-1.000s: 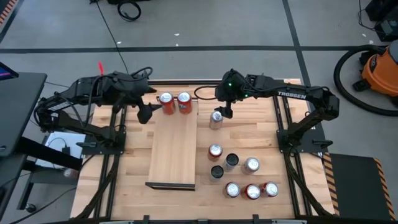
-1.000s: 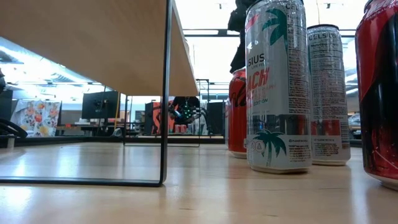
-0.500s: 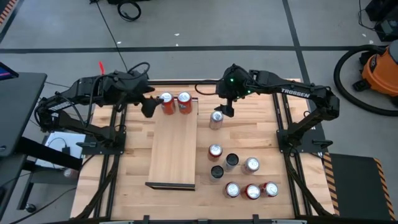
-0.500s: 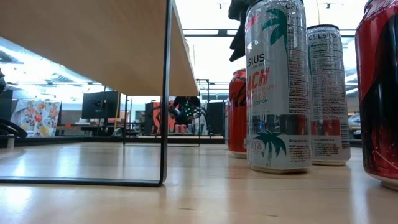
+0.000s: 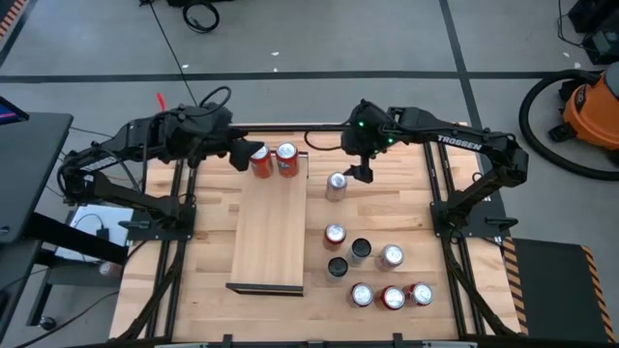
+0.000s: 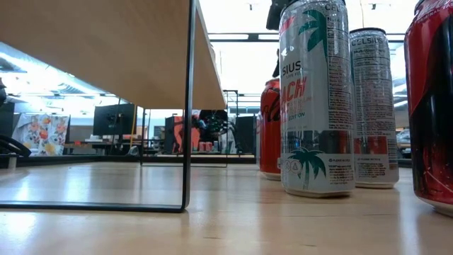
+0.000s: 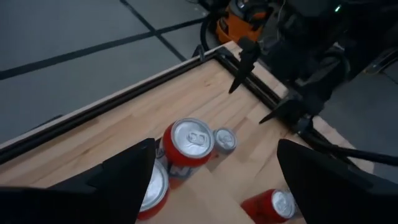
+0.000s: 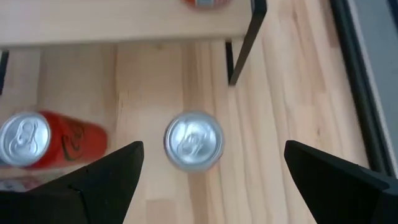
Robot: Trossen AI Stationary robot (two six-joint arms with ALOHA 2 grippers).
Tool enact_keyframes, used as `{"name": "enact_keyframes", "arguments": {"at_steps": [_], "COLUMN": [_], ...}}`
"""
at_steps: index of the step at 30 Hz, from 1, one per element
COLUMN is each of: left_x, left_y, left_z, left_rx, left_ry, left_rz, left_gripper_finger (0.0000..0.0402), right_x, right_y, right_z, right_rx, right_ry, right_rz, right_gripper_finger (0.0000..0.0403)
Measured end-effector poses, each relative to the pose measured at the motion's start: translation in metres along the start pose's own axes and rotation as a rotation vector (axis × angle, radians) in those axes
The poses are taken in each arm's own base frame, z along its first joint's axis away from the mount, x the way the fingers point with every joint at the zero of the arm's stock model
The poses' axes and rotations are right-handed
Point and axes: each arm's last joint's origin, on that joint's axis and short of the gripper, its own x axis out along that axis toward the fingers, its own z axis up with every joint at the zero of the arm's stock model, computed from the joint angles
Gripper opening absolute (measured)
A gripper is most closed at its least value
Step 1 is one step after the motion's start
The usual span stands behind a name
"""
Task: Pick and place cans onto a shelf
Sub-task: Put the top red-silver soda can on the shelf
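1. The shelf point(image 5: 269, 232) lies lengthwise on the wooden counter point(image 5: 387, 208) between two dark arms, seen from above.
2. Two red cans point(image 5: 274, 160) stand side by side on the shelf's far end, close to each other.
3. The left gripper point(image 5: 240, 155) hangs just beside the nearer red can, jaws spread and holding nothing; its wrist view shows both red tops point(image 7: 189, 142) between the fingers point(image 7: 127, 171).
4. The right gripper point(image 5: 360, 171) hovers close to a lone silver can point(image 5: 336, 186) standing on the counter beside the shelf's far corner, jaws spread wide and empty; the can's top point(image 8: 193, 140) sits between them in the wrist view.
5. Seven more cans point(image 5: 372, 271) cluster on the counter to the shelf's right, red, silver and black.
6. From counter height, a silver palm-print can point(image 6: 316, 99) fills the foreground beside the shelf's dark rail point(image 6: 189, 106).
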Motion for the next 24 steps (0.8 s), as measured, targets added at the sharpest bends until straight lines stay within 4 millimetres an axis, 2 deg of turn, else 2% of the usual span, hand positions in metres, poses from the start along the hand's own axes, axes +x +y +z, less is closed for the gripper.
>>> {"name": "enact_keyframes", "arguments": {"at_steps": [12, 17, 20, 24], "left_x": [0.001, -0.014, -0.014, -0.014], "left_y": [0.000, -0.002, -0.004, -0.004], "left_z": [0.000, 0.001, 0.003, 0.004], "left_rx": [0.046, 0.098, 0.150, 0.208], "left_ry": [0.003, -0.043, -0.063, -0.077], "left_rz": [-0.001, -0.060, -0.073, -0.074], "left_gripper_finger": [0.0348, 0.0348, 0.0348, 0.0348], "right_x": [0.006, 0.007, 0.017, 0.045], "right_y": [0.007, 0.013, 0.017, 0.016], "right_z": [0.001, 0.000, 0.003, 0.009], "right_rx": [-0.018, -0.011, -0.047, -0.066], "right_ry": [-0.016, 0.009, 0.017, 0.054], "right_rz": [0.013, 0.028, 0.041, -0.024], "right_gripper_finger": [0.0400, 0.0400, 0.0400, 0.0400]}}
